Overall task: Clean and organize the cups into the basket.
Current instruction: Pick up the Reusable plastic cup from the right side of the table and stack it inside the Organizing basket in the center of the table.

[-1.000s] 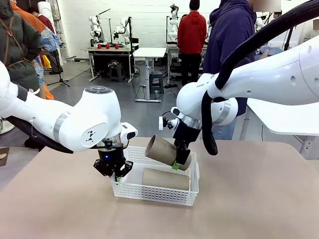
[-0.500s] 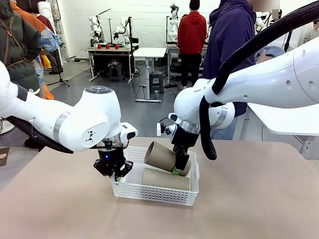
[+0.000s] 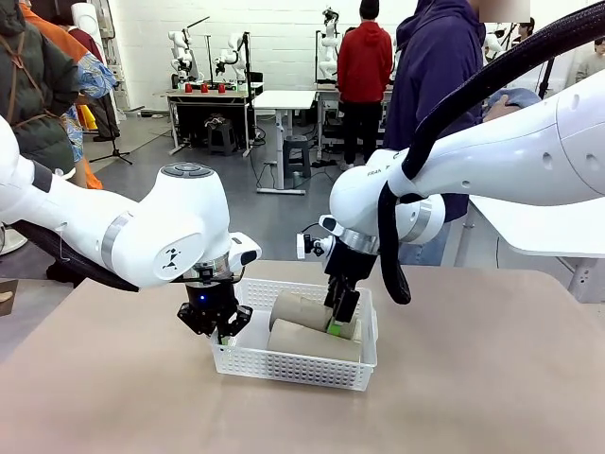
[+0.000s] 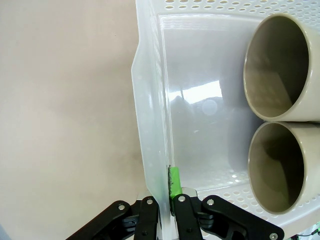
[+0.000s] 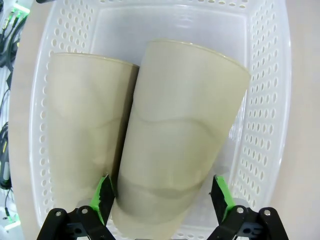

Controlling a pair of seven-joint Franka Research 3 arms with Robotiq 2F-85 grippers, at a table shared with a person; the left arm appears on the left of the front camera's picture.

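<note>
The right end effector [image 5: 161, 200] is seen opened wide, green pads [image 5: 220, 195] set either side of the base of a beige cup [image 5: 185, 125] w/o clamping it. That cup is laid on its side in the basket [image 5: 265, 100], touching a 2nd beige cup [image 5: 85, 115] laid alongside, mouths pointed the same way. The left end effector [image 4: 165, 202] is closed on the basket's thin end wall, so the basket is judged to be steadied on the table [image 3: 473, 378]. Progress: 2 cups are counted as placed & lined up. Left to do, prob.: the right end effector to be lifted clear, any further cup to be fetched and laid in the free strip beside the pair, then the wall to be let go. Whether the cups were cleaned can't be told.
</note>
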